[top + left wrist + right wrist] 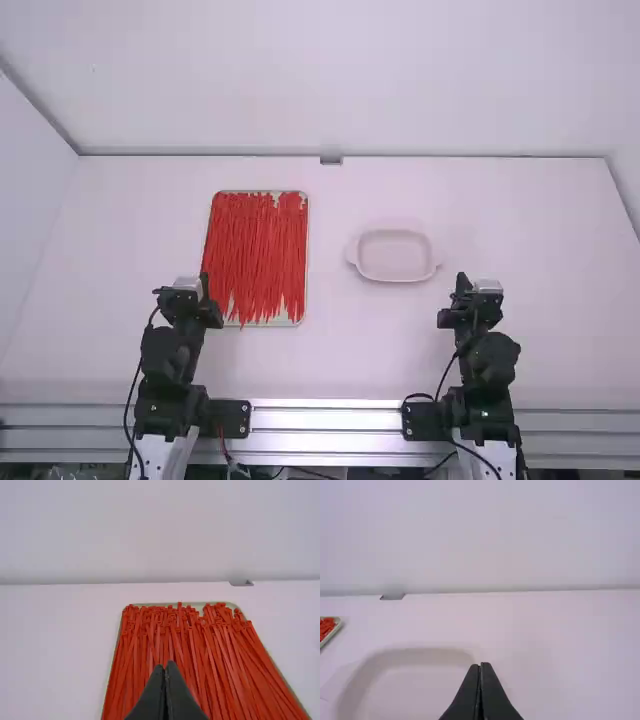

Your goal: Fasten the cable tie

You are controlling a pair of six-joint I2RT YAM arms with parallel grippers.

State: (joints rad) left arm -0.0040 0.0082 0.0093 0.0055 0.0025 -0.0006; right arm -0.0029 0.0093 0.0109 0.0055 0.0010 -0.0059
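The red cable ties (pixel 256 258) lie heaped lengthwise on a rectangular tray (pixel 227 603) left of the middle of the white table (pixel 520 220). The left end effector (pixel 165 667) is clenched on nothing, fingers pressed together, and sits at the tray's near left corner with its tips over the near end of the heap, pointing along the ties. The right end effector (pixel 480 666), likewise clenched and empty, sits well apart from the ties, at the near side of a white two-handled dish (pixel 394 255) that stands right of the tray.
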